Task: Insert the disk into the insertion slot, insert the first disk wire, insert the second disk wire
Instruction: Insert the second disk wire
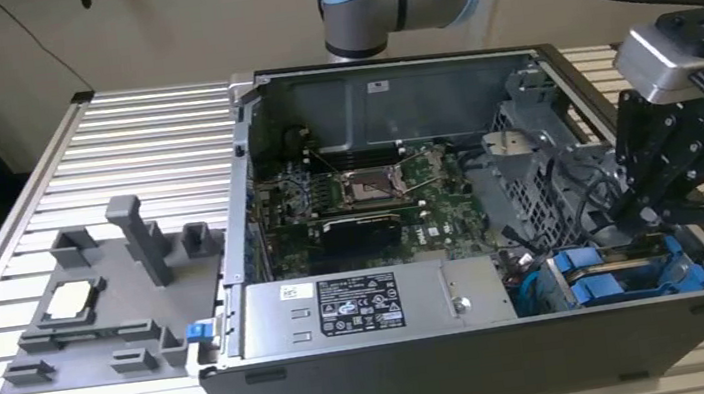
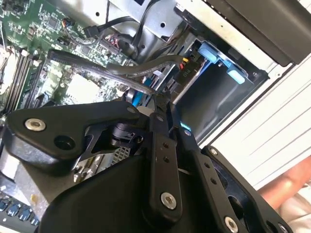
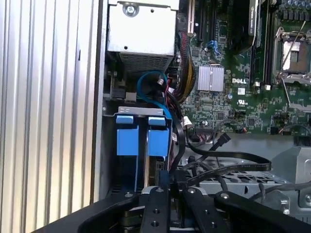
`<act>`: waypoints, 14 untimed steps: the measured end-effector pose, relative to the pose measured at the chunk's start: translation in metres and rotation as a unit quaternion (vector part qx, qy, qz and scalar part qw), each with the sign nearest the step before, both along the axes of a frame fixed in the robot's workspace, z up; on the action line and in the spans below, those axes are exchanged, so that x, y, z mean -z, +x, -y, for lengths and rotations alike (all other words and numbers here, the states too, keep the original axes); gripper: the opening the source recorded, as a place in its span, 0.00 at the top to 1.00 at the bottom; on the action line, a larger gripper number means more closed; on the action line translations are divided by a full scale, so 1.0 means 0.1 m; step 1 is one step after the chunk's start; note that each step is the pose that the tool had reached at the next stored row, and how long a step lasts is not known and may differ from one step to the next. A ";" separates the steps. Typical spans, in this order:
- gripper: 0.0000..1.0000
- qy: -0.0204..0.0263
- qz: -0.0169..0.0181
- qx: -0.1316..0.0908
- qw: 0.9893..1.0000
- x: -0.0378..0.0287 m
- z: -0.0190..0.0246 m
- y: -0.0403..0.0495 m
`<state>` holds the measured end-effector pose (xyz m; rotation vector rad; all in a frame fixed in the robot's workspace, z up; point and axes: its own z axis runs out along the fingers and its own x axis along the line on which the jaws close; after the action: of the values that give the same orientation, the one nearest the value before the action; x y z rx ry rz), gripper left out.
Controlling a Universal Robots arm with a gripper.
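Note:
My gripper (image 1: 640,218) hangs over the open PC case's corner at the exterior view's right, just above the insertion slot (image 1: 692,274). Its fingers (image 2: 160,126) are shut on a black disk wire (image 2: 97,62) that runs off across the motherboard side. In the first wrist view that black wire (image 3: 228,155) leads into the gripper (image 3: 169,188). Two blue carrier fronts (image 3: 127,137) (image 3: 158,138) stand side by side in the slot (image 3: 138,111). I cannot tell which one holds the disk. The blue fronts (image 1: 600,279) show in the exterior view too.
The motherboard (image 1: 365,190) and the power supply (image 1: 353,308) fill the case beside the slot. A blue cable loop (image 3: 146,80) and bundled wires lie close to the bay. A grey fixture block (image 1: 109,297) stands on the slatted table (image 1: 131,143). A person's hand (image 2: 291,187) is outside the case.

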<state>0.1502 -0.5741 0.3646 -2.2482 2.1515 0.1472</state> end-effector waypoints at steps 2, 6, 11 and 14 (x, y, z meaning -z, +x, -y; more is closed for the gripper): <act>0.84 0.000 -0.001 0.000 1.000 0.009 0.032 0.012; 0.84 0.000 -0.001 0.002 1.000 0.059 0.082 0.019; 0.84 0.001 -0.002 0.009 1.000 0.121 0.082 0.021; 0.84 0.004 -0.002 0.011 1.000 0.137 0.081 0.022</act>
<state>0.1523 -0.5822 0.3509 -2.2199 2.1724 0.1598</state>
